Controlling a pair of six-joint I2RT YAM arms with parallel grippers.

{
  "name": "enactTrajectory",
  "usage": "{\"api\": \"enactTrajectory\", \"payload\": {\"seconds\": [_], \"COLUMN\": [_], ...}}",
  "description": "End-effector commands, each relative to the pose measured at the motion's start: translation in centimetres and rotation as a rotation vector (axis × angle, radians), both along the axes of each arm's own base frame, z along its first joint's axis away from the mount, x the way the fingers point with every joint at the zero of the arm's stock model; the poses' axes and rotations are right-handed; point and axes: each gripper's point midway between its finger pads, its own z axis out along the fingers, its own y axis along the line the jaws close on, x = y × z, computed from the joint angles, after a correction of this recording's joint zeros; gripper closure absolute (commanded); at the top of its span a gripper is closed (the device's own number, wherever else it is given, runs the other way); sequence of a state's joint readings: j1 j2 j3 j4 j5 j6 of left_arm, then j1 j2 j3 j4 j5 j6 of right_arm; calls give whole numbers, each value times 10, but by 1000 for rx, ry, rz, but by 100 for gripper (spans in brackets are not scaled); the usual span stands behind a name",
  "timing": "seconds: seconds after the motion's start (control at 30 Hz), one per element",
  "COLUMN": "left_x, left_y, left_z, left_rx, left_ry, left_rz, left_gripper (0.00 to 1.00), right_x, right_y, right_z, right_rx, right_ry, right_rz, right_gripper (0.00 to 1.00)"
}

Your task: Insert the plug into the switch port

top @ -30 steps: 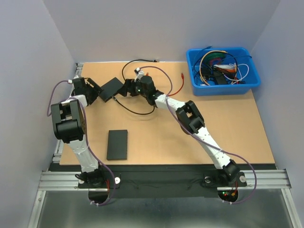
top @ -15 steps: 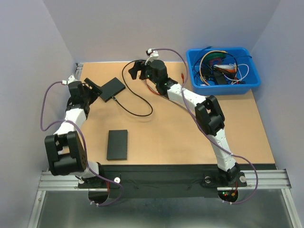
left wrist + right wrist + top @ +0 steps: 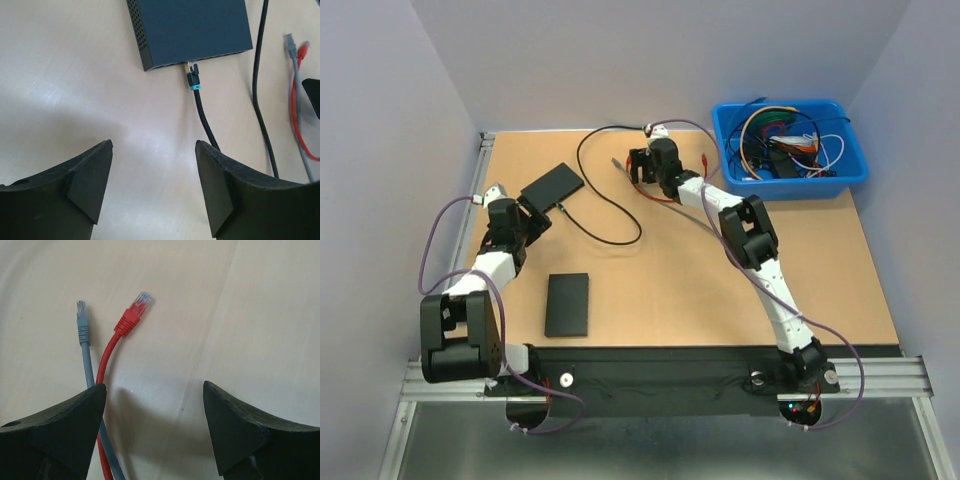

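The left gripper (image 3: pixel 152 150) stands wide open and holds nothing, just short of the switch (image 3: pixel 190 25). The plug (image 3: pixel 193 77), with a teal boot, sits in a port on the switch's near face, and its black cable (image 3: pixel 202 112) trails away across the board. The right gripper (image 3: pixel 155 390) is also spread wide and empty. It hangs over the loose red plug (image 3: pixel 134 315) and the grey plug (image 3: pixel 81 315); both leads pass under one finger.

The table (image 3: pixel 720 290) is tan board, enclosed by pale grey walls.

A black box (image 3: pixel 567 304) lies flat near the front left. A blue bin (image 3: pixel 790 187) of tangled cables stands at the far right.
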State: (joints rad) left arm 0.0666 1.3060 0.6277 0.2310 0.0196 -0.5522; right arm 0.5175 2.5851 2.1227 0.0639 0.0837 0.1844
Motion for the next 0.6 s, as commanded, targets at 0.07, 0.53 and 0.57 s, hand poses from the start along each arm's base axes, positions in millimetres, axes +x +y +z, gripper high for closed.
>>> {"api": "enactTrajectory", "payload": {"seconds": [0.07, 0.53, 0.57], "left_x": [12, 9, 10], "left_y": [6, 6, 6], "left_z": [-11, -35, -34], "left_rx": [50, 52, 54], "left_ry": [-25, 17, 14], "left_rz": [-2, -6, -7], "left_gripper": [23, 23, 23], "right_x": [4, -11, -12], "right_y": [18, 27, 28], "right_z": [20, 22, 33], "right_rx": [-6, 80, 102], "right_ry": [-67, -67, -80], "right_rz": [34, 85, 90], "right_gripper": [17, 21, 21]}}
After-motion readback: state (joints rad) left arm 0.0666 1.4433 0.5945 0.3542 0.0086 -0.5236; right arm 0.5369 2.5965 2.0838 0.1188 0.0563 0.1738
